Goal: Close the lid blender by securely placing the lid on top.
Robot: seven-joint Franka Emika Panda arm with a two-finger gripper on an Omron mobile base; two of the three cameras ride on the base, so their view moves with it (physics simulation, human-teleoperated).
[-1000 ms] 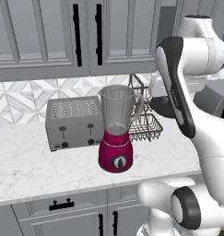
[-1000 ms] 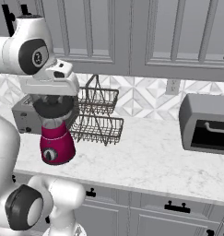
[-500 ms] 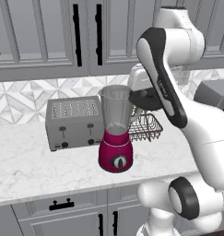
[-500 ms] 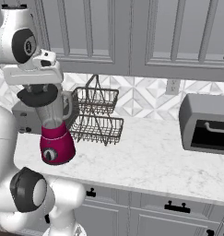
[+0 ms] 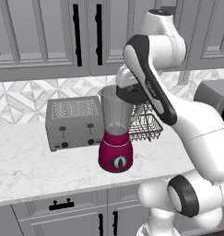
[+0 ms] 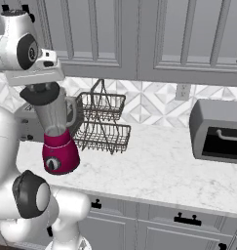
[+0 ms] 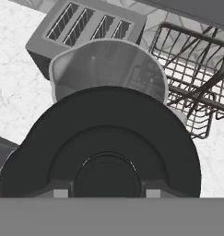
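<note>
Dark grey lid (image 7: pixel 104 147) is being carried in the jaws, pinched at its raised centre, just above the blender (image 5: pixel 116 131) standing on the counter (image 5: pixel 26 168). Part of the jar's rim is being left uncovered; seating is judged pending.

Magenta-red base on the blender (image 5: pixel 115 154) with a dark round dial, clear grey jar above, and the lid (image 7: pixel 104 147) reads dark grey, almost black. Beside it a silver-grey toaster (image 5: pixel 74 122) with black buttons, a dark wire basket (image 6: pixel 103 124), all on a white counter (image 6: pixel 159 168) veined in pale grey marble. Behind, a grey-and-white geometric tile backsplash (image 6: pixel 149 102), grey cabinets (image 5: pixel 39 37) with black handles.
</note>
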